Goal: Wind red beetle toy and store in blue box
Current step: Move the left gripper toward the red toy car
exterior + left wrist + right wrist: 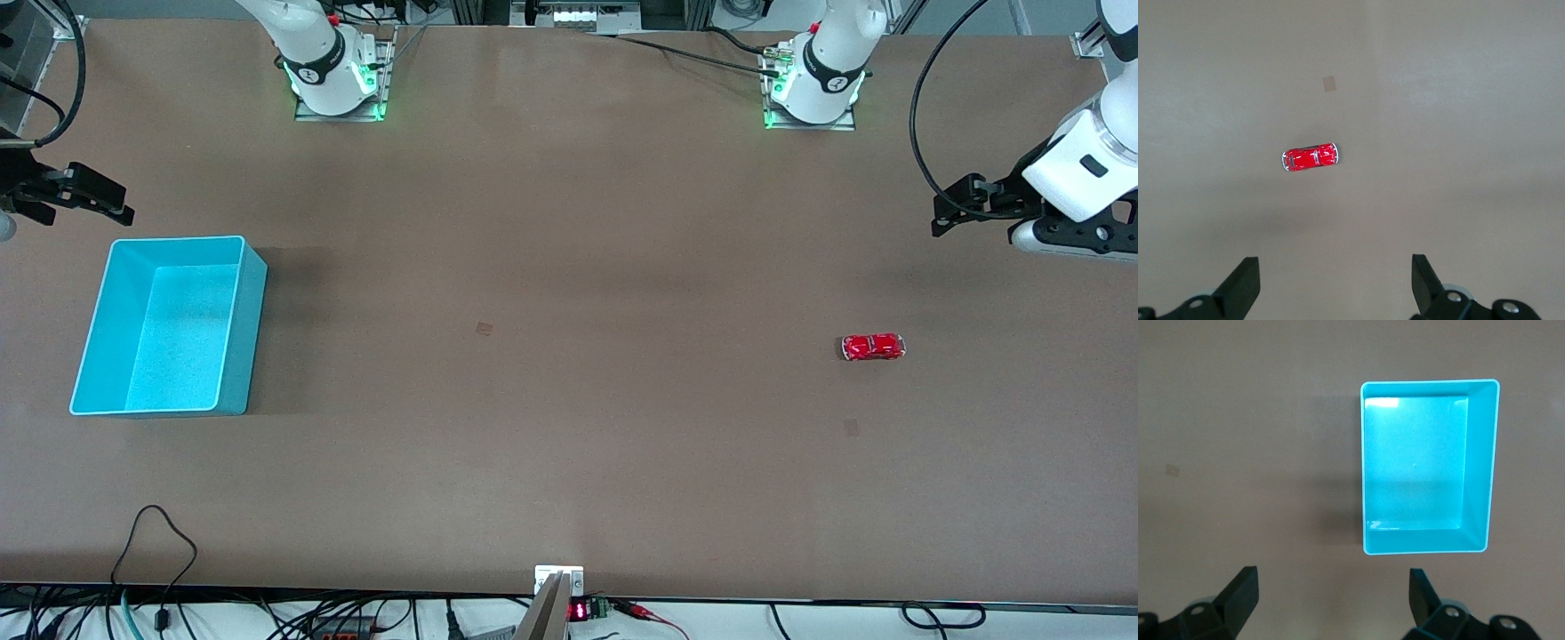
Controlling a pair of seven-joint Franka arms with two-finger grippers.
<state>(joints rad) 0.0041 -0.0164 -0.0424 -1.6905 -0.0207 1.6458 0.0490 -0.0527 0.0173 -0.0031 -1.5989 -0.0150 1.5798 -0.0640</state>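
Brown table [569, 267], both arms waiting raised at its ends, left tool [1335, 283] and right tool [1333, 600] spread wide, empty.

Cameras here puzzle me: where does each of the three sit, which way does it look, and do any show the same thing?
Front view: high across the table, facing both arm bases; shows the left hand and right hand, both open.
Left wrist view: on the left arm, looking down at the red toy car; open left hand shows.
Right wrist view: on the right arm, looking down into the blue box; open right hand shows.
Shared: front view also shows car and box.
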